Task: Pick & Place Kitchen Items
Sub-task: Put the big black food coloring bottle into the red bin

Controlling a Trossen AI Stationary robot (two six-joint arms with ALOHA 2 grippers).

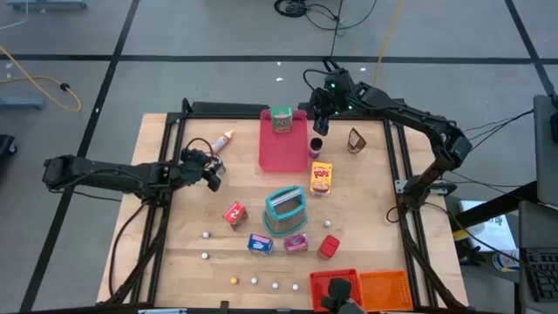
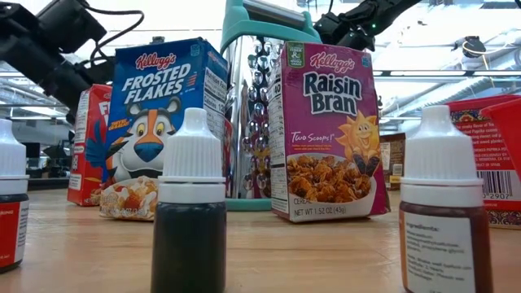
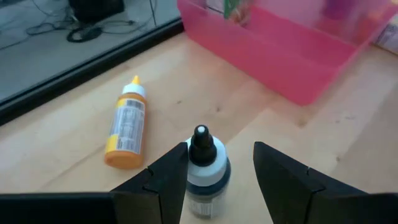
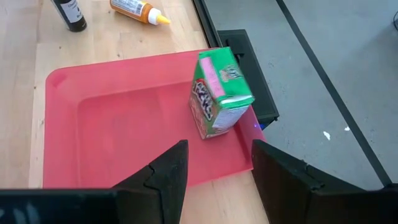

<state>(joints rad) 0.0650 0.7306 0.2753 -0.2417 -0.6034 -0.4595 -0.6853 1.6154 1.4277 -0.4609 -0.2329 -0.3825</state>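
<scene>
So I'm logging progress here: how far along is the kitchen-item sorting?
Early. Done: only the green box stands on the pink tray. In hand: nothing yet; the left gripper is open around the upright dark dropper bottle, and the right gripper hovers open over the tray. Left: the orange bottle, Raisin Bran, Frosted Flakes.

Surface: pale wood, visible grain, matt. Pink tray: smooth moulded plastic, slight sheen. Green carton on tray: printed cardboard, semi-gloss. Raisin Bran box and Frosted Flakes box: glossy printed card. Grater: shiny perforated metal, teal plastic frame. Dropper bottles: dark translucent plastic, white matt caps. Orange bottle: smooth plastic, paper label.
</scene>
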